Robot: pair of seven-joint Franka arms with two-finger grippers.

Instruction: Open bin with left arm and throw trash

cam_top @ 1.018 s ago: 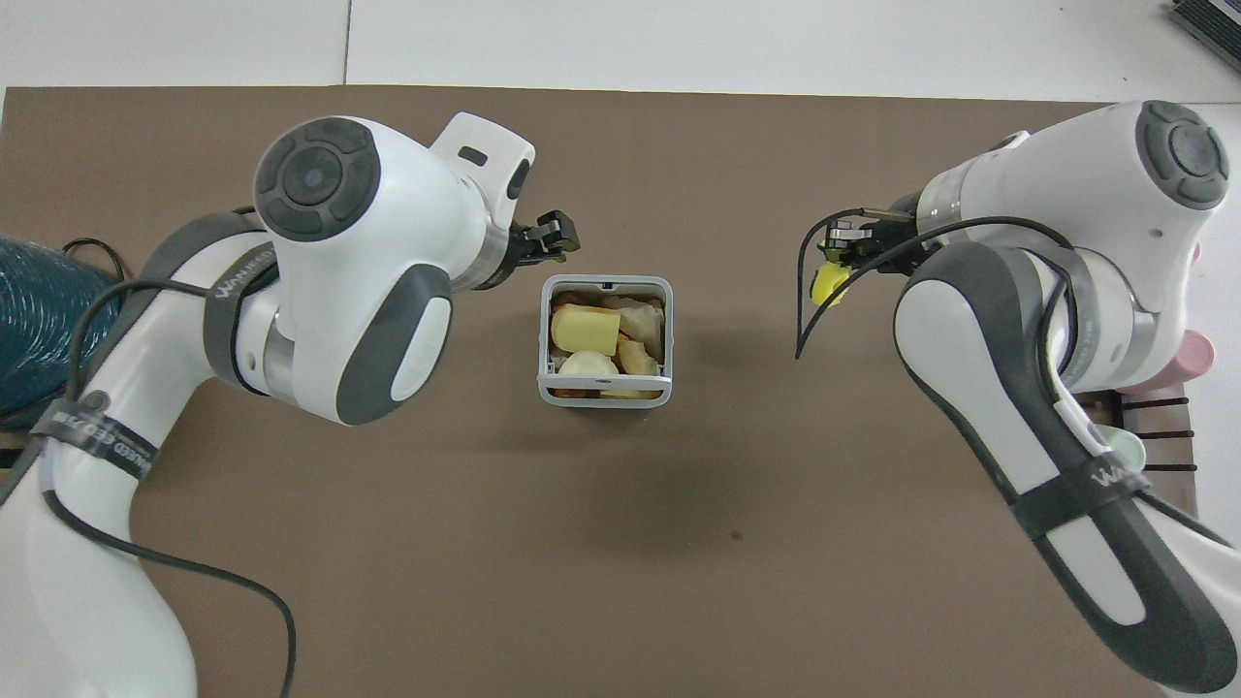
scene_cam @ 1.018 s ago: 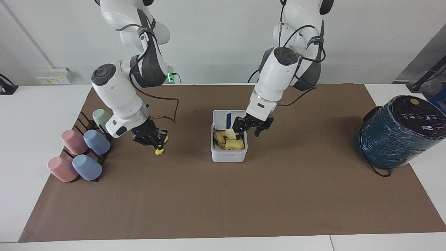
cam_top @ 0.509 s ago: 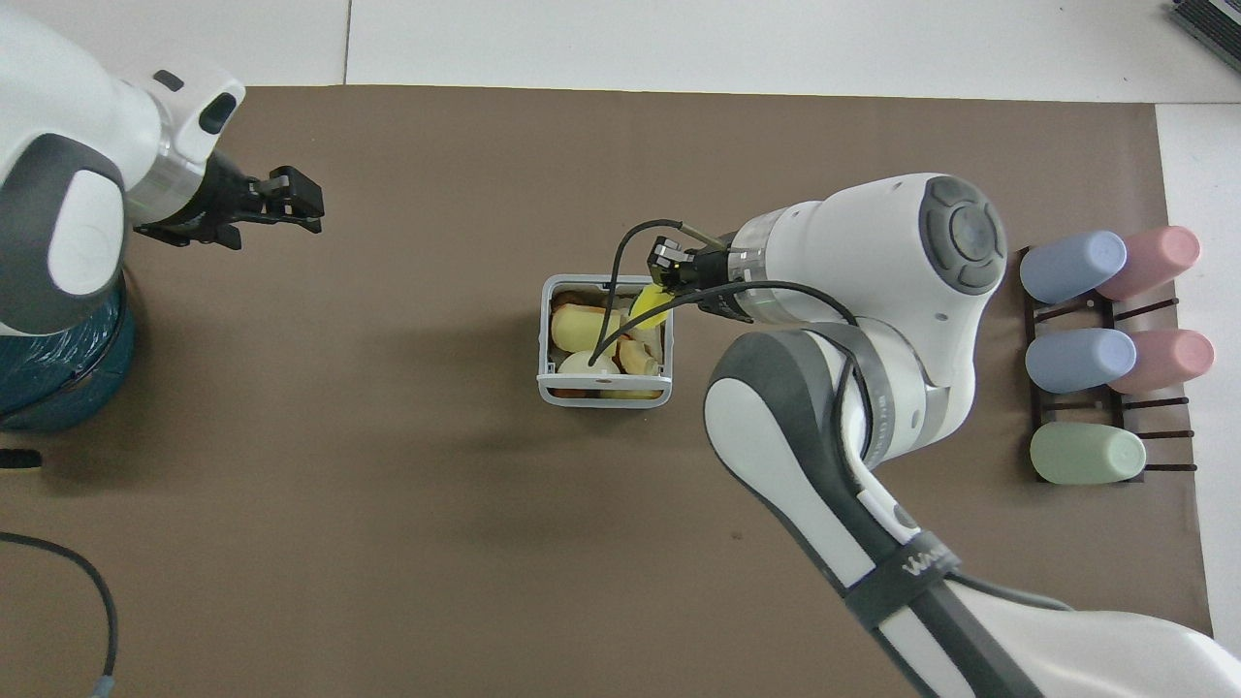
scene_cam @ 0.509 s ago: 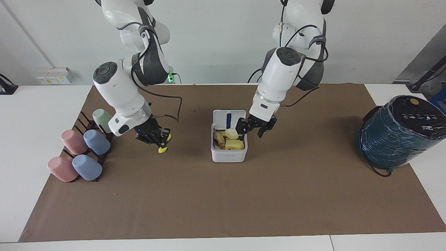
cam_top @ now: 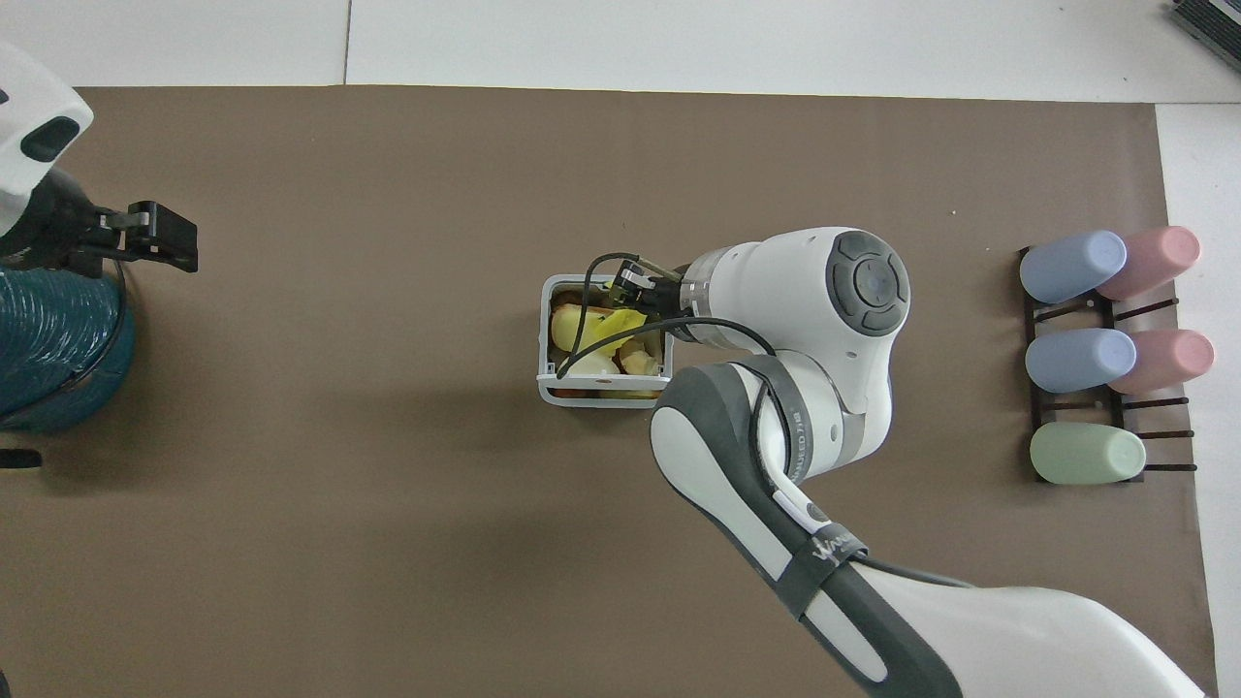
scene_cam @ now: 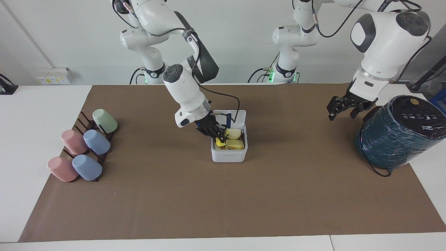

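The white bin (scene_cam: 229,156) stands mid-table with its lid (scene_cam: 223,118) tipped up on the robots' side. Pale yellow and cream trash (scene_cam: 234,144) fills it. My right gripper (scene_cam: 216,135) is down at the bin's mouth, on the side toward the right arm's end. A bright yellow scrap (scene_cam: 220,142) sits right at its tip, on top of the other scraps. In the overhead view, this scrap (cam_top: 613,325) lies inside the bin's rim (cam_top: 603,396) under the right gripper (cam_top: 628,283). My left gripper (scene_cam: 341,112) hangs open and empty beside the teal drum.
A big dark teal wrapped drum (scene_cam: 397,134) stands at the left arm's end of the table. Several pastel cups lie on a black rack (scene_cam: 83,150) at the right arm's end. A brown mat (scene_cam: 223,202) covers the table.
The right arm carried the bright yellow scrap from near the cup rack to the bin's mouth. The left arm pulled away from the bin to beside the drum.
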